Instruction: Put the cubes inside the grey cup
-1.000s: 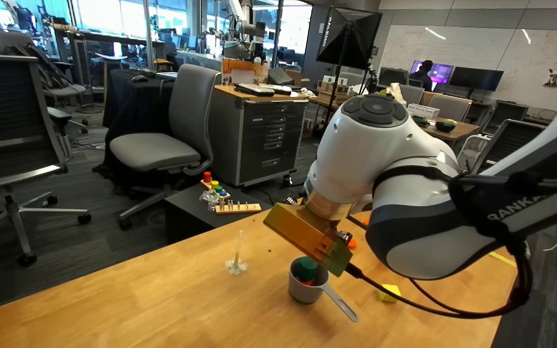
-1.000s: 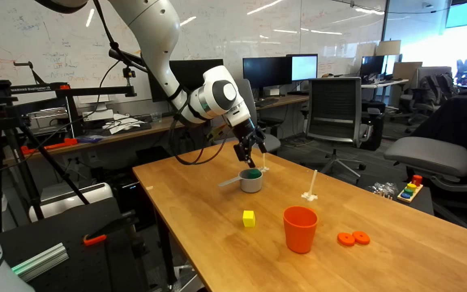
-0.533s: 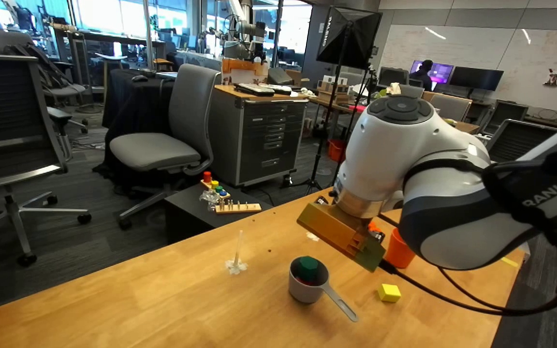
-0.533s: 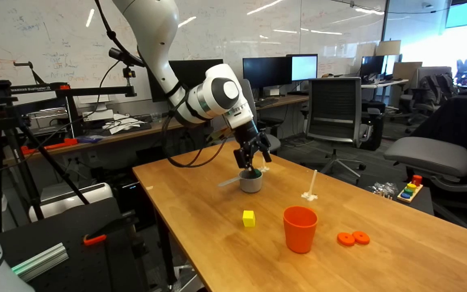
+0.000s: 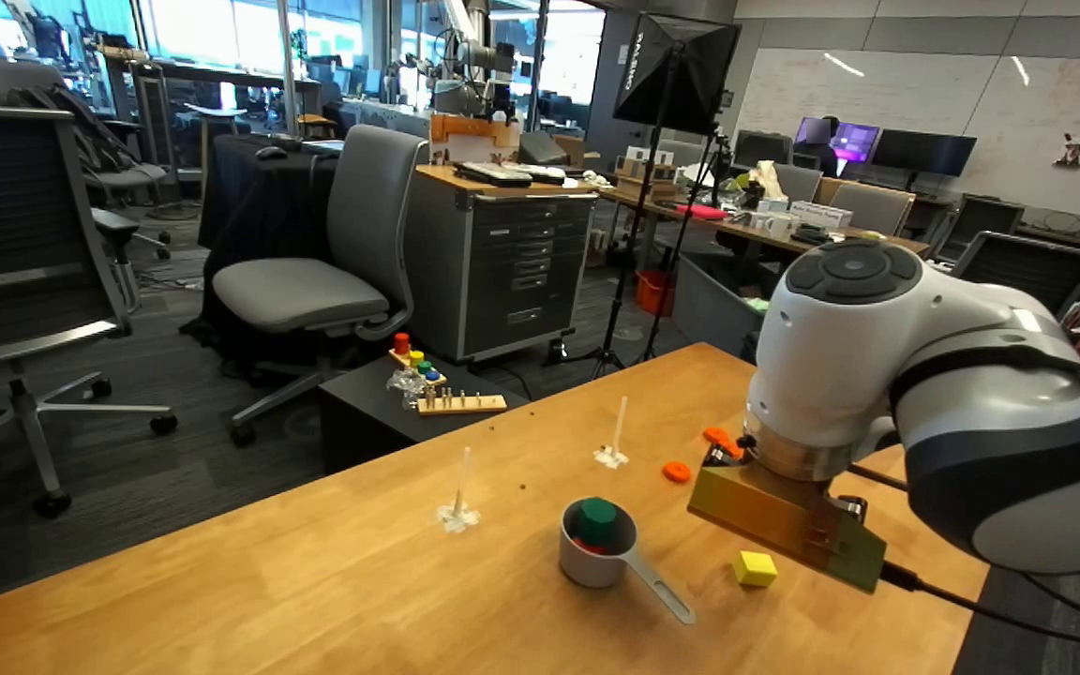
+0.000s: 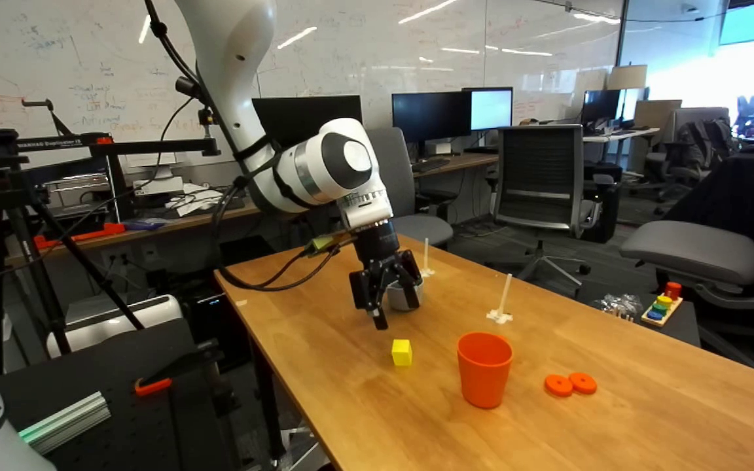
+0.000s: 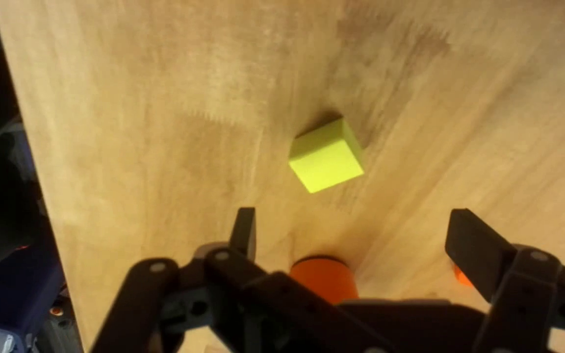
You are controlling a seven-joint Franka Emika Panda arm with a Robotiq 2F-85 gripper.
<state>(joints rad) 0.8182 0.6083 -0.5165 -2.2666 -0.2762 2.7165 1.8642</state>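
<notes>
Cup (image 5: 587, 570): stood upright on the table (image 5: 315, 572), open to receive.
Green block (image 5: 596, 520): lay inside, over something red (image 5: 589, 546), both likely delivered.
Yellow cube (image 7: 329, 162): sat outside the cup, presumably next to collect.
Gripper (image 7: 350, 218): spread wide, pinching and touching nothing, near the yellow cube.

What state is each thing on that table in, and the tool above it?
tool: open, holding nothing
grey measuring cup: upright, partly filled
green block: inside the grey measuring cup
red piece: same cup, mostly hidden
yellow cube: on the table, outside both cups
orange cup: upright
orange discs: lying flat
thin sticks: standing upright
</notes>
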